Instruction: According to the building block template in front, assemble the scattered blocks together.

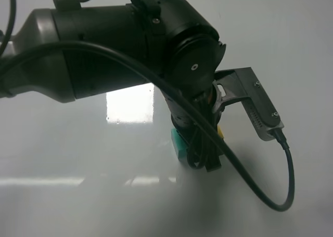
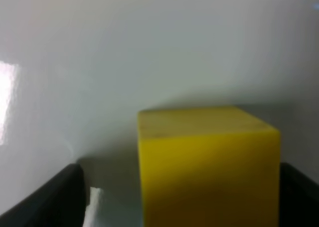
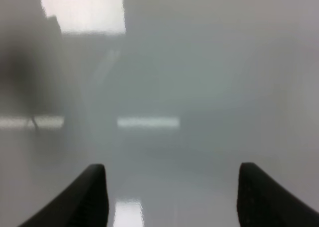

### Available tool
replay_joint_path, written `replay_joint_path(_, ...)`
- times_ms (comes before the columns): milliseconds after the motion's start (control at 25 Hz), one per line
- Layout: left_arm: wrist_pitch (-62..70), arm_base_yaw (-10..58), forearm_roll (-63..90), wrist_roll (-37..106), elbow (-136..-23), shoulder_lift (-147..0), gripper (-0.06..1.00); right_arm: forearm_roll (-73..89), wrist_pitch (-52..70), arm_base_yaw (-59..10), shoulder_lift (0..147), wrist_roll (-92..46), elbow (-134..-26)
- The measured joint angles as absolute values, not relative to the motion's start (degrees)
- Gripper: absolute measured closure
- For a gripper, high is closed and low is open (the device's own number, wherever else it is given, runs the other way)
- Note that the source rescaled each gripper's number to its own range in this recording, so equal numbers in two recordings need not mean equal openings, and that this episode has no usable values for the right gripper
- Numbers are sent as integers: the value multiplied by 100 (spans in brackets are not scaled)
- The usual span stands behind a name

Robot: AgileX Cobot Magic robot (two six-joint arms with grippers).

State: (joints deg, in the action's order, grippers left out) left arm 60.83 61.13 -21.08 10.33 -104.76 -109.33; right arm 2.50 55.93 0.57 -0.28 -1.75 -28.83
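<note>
My left arm fills most of the exterior high view and reaches down to the white table. Its gripper stands over two blocks: a teal-green cube shows at its left and a sliver of the yellow cube at its right. In the left wrist view the yellow cube sits on the table between the dark fingers of the left gripper. There is a gap on one side and the other finger is close against it. My right gripper is open and empty over bare table. The template is out of view.
The glossy white table carries bright light reflections. The left wrist camera bracket and its cable hang out to the right of the arm. The right arm does not show in the exterior high view.
</note>
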Motion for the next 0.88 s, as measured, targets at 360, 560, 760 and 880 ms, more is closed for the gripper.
replay_joint_path(360, 6202, 6107, -2127, 1041, -10476, -10944, 88, 250, 5593, 57, -28, -175, -2883)
replay_joint_path(560, 6251, 6107, -2120, 1046, -10481, -10944, 94, 250, 5593, 57, -28, -175, -2883)
replay_joint_path(760, 6792, 6239, -2242, 1547, -10794, -10944, 94, 250, 5593, 57, -28, -175, -2883)
replay_joint_path(880, 6951, 6457, -2475, 1942, -11300, -10899, 94, 250, 5593, 57, -28, -175, -2883)
